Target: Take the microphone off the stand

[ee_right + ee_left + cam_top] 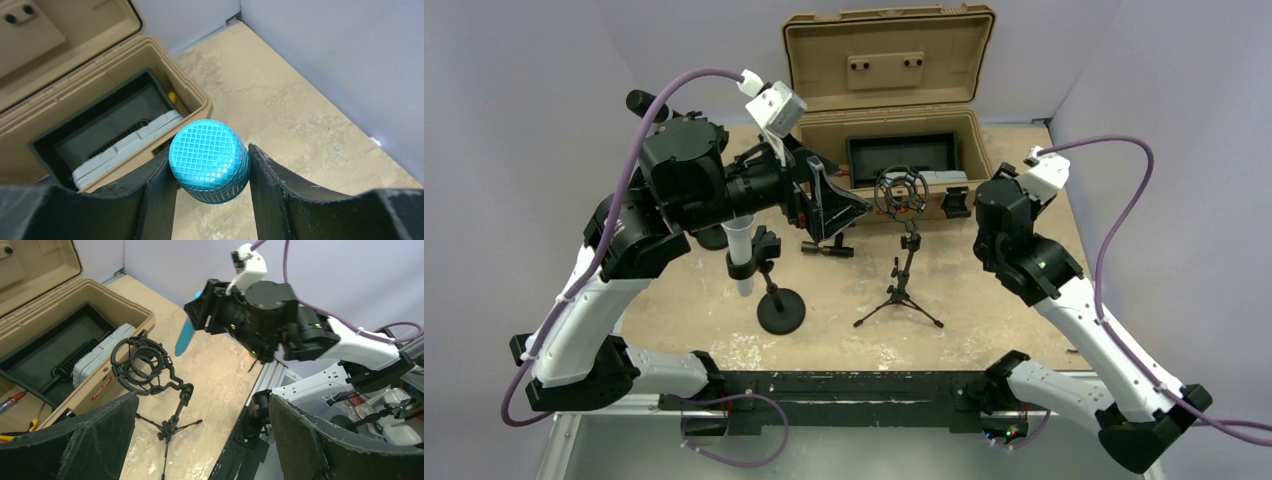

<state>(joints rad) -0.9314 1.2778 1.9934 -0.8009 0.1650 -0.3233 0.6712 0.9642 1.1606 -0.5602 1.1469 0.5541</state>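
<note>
Scuffed beige tabletop (999, 300), pale lilac walls (524, 80); left hand (203, 399) spread, right hand (209, 152) tight around blue microphone (185, 340).

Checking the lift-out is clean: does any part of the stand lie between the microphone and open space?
Nothing visible does. The blue microphone sits between the right gripper's fingers, apart from the empty shock mount on the tripod stand.

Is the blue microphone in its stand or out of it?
Out. The right gripper is shut on the microphone, well apart from the stand, whose round holder is empty.
</note>
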